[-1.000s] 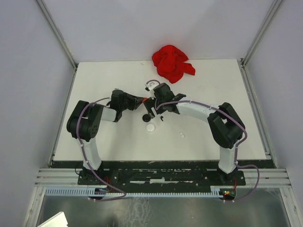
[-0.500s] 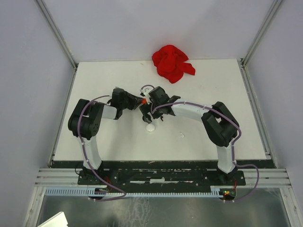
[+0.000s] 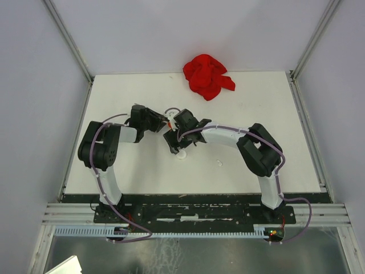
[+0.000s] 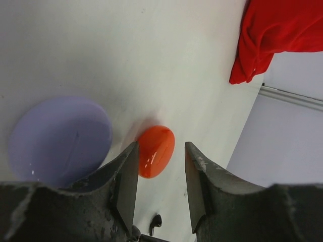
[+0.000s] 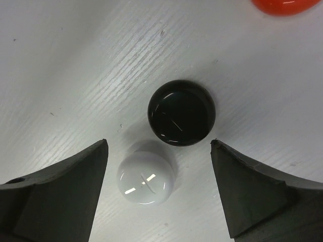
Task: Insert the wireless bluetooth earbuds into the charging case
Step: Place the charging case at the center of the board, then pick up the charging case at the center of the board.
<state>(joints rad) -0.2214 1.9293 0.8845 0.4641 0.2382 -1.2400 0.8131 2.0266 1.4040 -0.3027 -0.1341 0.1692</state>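
Note:
Four closed round cases lie on the white table. An orange-red case (image 4: 156, 151) rests on the table between the tips of my left gripper (image 4: 160, 169), whose jaws stand apart from it, open. A lilac case (image 4: 60, 138) lies to its left. A tiny black earbud (image 4: 155, 222) lies low between the fingers. My right gripper (image 5: 159, 146) hangs wide open above a black case (image 5: 181, 112) and a white case (image 5: 146, 179), touching neither. From above, the two grippers (image 3: 163, 121) (image 3: 173, 141) crowd the table's middle, and a small white earbud (image 3: 219, 163) lies alone to the right.
A crumpled red cloth (image 3: 206, 76) lies at the back edge of the table (image 3: 274, 125), also showing in the left wrist view as the cloth (image 4: 282, 35). Grey walls and metal rails (image 3: 74, 131) bound the table on three sides.
My left gripper has opened off the orange-red case, which now rests on the table. Both arms have shifted left, and the right gripper has come down over the black and white cases.

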